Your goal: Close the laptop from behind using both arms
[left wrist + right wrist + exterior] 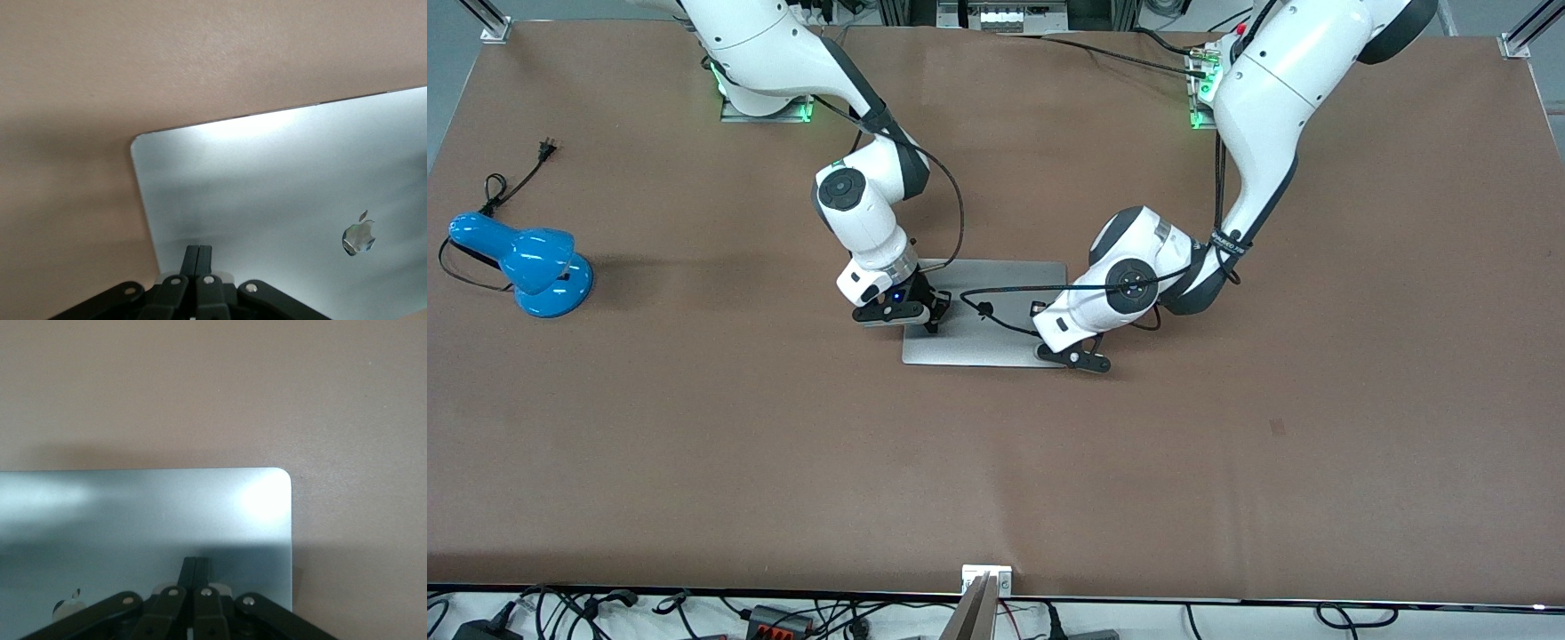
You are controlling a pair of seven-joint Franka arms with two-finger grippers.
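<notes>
The silver-grey laptop (969,342) lies flat on the brown table with its lid down. The apple logo (358,237) on the lid faces up. My left gripper (1089,358) is shut and empty. It is low over the lid's corner nearer the front camera, toward the left arm's end, and the left wrist view (199,250) shows the lid (280,180) under it. My right gripper (932,316) is shut and empty. It is low over the lid's edge toward the right arm's end, and the right wrist view (197,561) shows a lid corner (133,513). I cannot tell whether the fingertips touch the lid.
A blue desk lamp (529,260) lies on the table near the right arm's end, with its black cord and plug (516,182) beside it. The brown table (996,462) stretches wide toward the front camera.
</notes>
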